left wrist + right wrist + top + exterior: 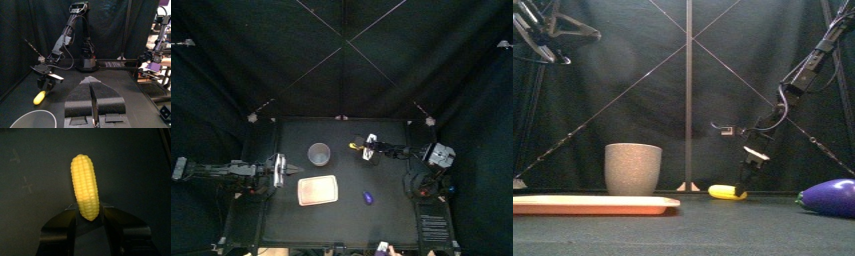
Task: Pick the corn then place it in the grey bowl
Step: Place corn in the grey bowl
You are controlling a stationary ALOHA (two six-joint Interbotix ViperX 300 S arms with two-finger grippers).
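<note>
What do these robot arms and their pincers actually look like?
Both the left arm and right arm are slim, black and jointed, with thin black cables looped alongside. The left gripper ends in two flat, black, wedge-shaped jaws. The right gripper has the same dark pair, with a white plate above it.
</note>
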